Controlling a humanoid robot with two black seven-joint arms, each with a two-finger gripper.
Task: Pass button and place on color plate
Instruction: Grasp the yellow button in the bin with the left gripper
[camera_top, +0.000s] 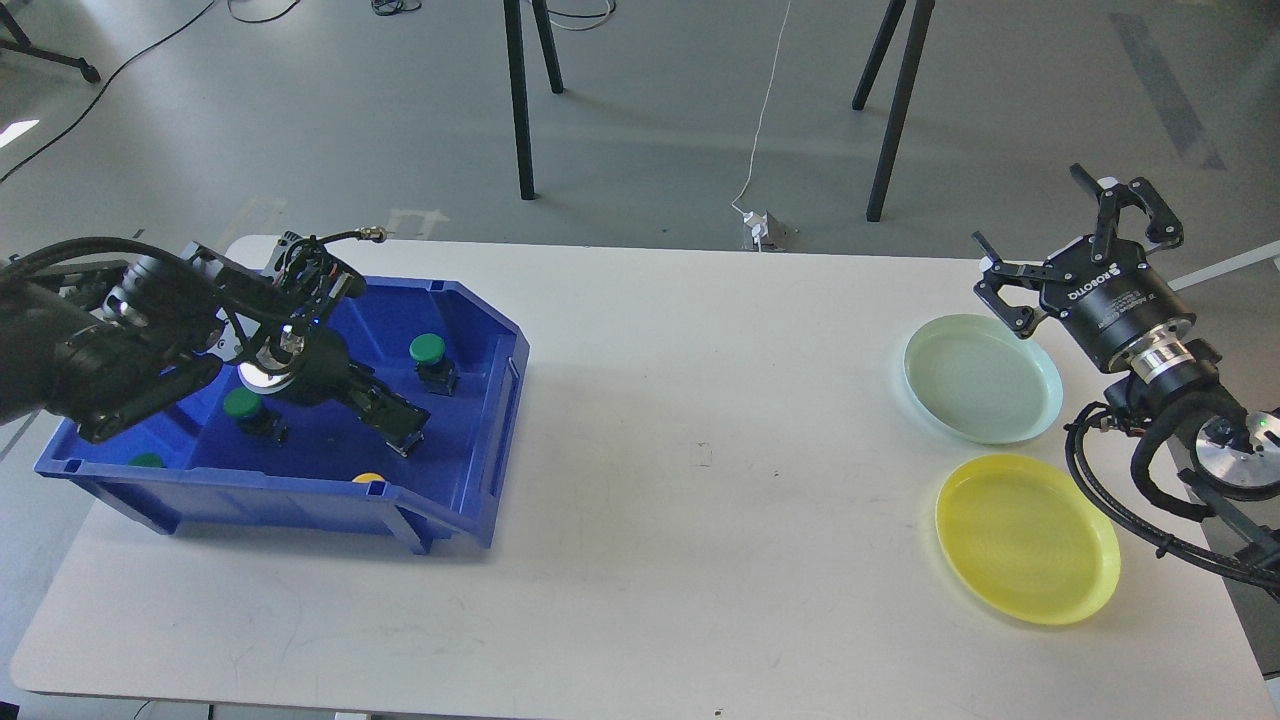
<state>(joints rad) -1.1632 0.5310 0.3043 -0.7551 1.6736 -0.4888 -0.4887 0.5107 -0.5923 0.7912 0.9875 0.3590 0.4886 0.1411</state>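
A blue bin (480, 420) on the table's left holds green-capped buttons (428, 348), (243, 403) and one at the front left corner (147, 460). A yellow button (368, 478) peeks over the front wall. My left gripper (403, 430) reaches down into the bin between the green buttons. Its fingers are dark and close together, and I cannot tell if they hold anything. My right gripper (1070, 245) is open and empty, raised above the far edge of the pale green plate (980, 378). A yellow plate (1027, 538) lies nearer to me.
The white table (700, 460) spans the view, with bare surface between the bin and the plates. Stand legs (520, 100) and cables are on the floor beyond the far edge. My right arm's cables (1120, 500) hang beside the yellow plate.
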